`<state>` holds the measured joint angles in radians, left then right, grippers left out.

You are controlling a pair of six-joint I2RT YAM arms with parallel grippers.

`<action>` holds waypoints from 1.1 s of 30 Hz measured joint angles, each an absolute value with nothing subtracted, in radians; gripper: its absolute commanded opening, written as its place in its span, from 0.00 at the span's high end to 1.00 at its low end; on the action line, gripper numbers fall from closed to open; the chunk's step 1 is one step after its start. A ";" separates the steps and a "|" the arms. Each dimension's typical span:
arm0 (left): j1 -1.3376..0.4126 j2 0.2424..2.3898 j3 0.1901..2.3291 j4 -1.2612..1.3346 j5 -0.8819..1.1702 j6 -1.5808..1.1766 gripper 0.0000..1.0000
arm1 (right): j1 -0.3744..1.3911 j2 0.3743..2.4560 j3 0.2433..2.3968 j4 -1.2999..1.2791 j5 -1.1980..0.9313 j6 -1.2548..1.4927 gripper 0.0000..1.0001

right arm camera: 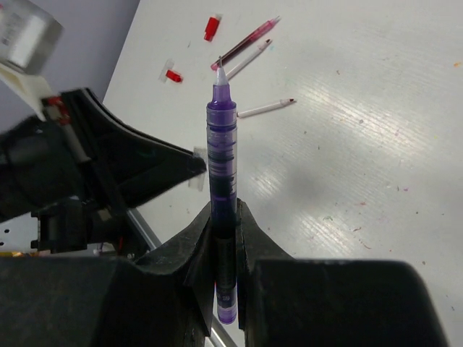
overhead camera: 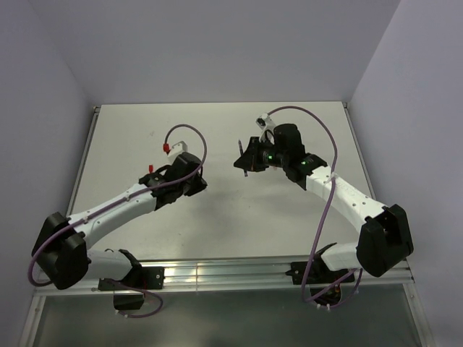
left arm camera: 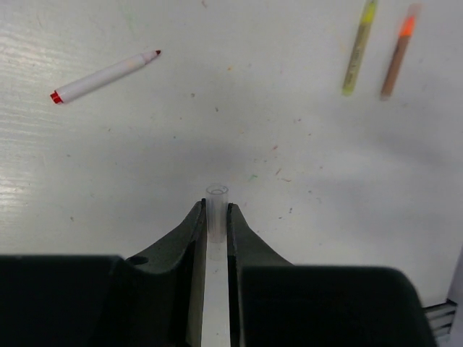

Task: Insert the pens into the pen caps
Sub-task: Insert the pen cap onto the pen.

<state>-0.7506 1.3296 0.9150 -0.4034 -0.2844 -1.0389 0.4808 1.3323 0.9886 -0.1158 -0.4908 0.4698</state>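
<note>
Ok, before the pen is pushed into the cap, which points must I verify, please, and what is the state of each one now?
1. Right claw shut on the purple pen: ok.
2. Pen tip bare and pointing away from that claw: ok.
3. Left claw shut on the clear cap: ok.
4. Cap's open end sticking out of the claw: ok.
5. Pen tip lined up with the cap's mouth: not ok; the top view shows the two claws apart.
6. Cap empty inside: cannot tell.
</note>
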 measured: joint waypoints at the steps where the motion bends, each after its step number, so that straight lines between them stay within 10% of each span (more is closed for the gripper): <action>1: -0.744 1.309 0.915 -0.400 -0.282 -1.037 1.00 | 0.486 1.332 0.989 -0.116 -0.491 0.470 1.00; 33: -0.486 0.973 0.853 0.076 0.058 -0.907 1.00 | 0.742 1.409 1.139 -0.089 -0.599 0.463 1.00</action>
